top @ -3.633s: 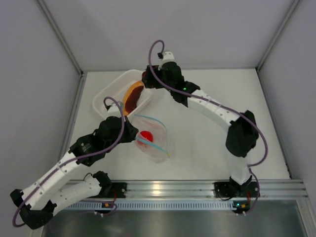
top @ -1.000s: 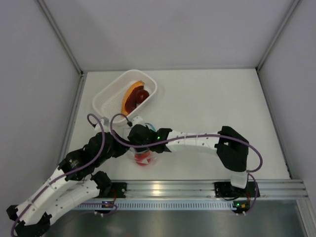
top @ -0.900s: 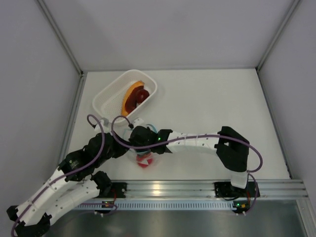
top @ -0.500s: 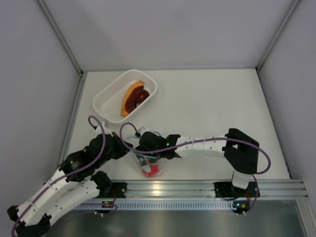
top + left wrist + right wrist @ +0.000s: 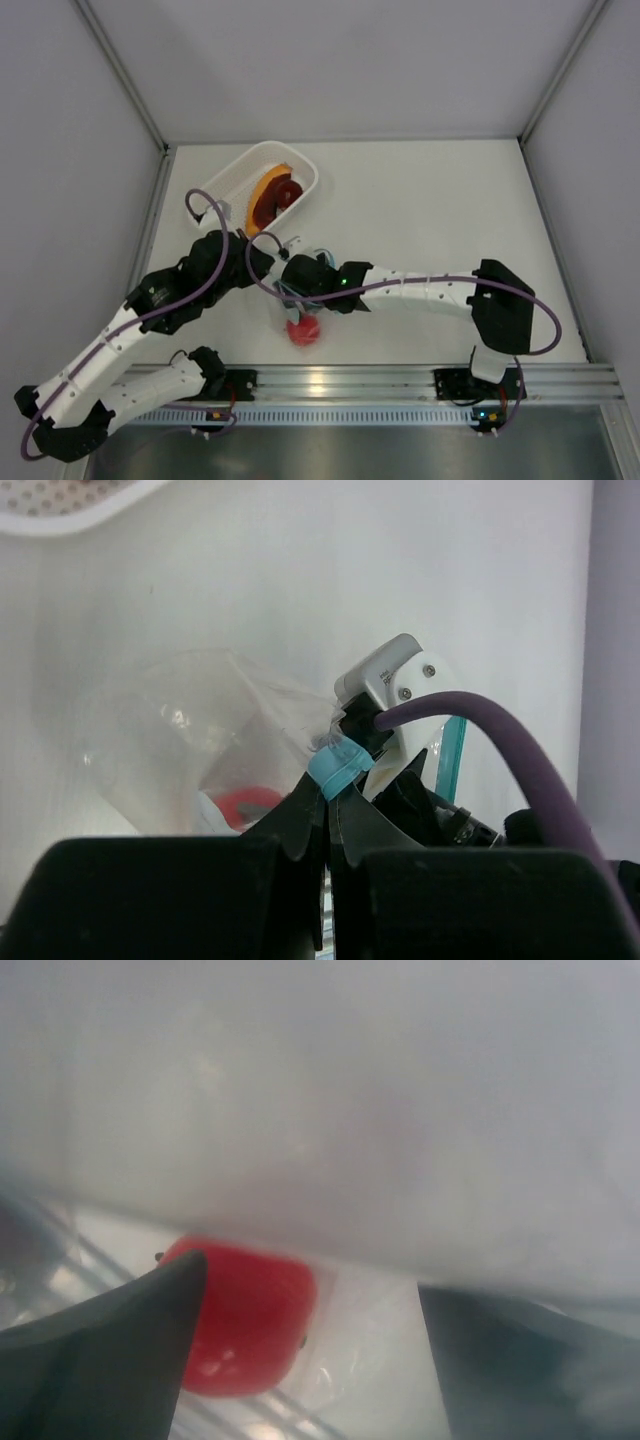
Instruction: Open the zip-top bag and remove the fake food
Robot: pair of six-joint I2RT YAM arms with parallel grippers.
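Clear, crinkly plastic is bunching up in the lower middle of the overhead frame. That is the zip-top bag (image 5: 289, 318), over the white tabletop (image 5: 430, 210) and close to the rail at the bottom edge. At its lower end the red tomato (image 5: 303, 332) is glowing through the film.

Up at the mouth, the blue zip strip (image 5: 336, 766) is being pinched by the left fingers (image 5: 326, 805). They are pressed tight together on it, gripping that edge in the centre of the left wrist view. The rest of the bag is ballooning out to the left there, with a red patch showing low inside.

The right fingers (image 5: 310, 1285) are standing wide apart. In the right wrist view the tomato is sitting at lower left, just beside the left-hand finger. Whether that finger is touching it, I cannot tell. Cloudy plastic is washing out the upper part of that view.

From overhead, the right arm is stretching in from the lower right. Its wrist is meeting the bag's mouth right next to the left wrist, which is coming in from the lower left.

Further out, the white perforated basket (image 5: 232, 172) is lying at upper left, apart from the bag. The orange slice (image 5: 266, 188) and the long dark brown piece (image 5: 284, 194) are resting inside it, pressed against each other.
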